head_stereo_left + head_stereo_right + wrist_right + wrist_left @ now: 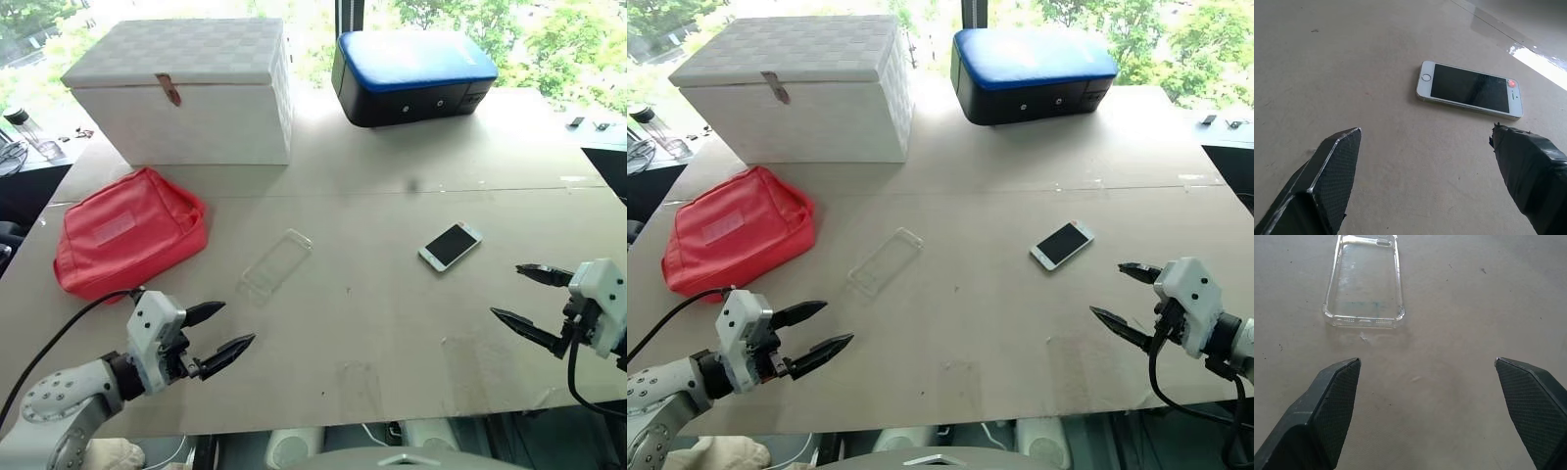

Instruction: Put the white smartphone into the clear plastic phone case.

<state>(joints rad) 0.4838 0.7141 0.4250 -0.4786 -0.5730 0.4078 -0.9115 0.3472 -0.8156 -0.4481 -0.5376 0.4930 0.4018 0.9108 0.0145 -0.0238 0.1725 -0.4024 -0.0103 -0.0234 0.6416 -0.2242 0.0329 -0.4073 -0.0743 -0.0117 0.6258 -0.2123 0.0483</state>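
While wide open and empty, right gripper [531, 297] nearest white smartphone [451, 245], lying diagonally just ahead; left gripper [221, 331], likewise agape, facing clear plastic phone case [275, 264].

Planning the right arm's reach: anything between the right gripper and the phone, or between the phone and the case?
Nothing visible. Bare table lies between the open right gripper and the white smartphone, and between the phone and the clear plastic phone case. The red pouch, white box and blue-topped case sit off those paths.
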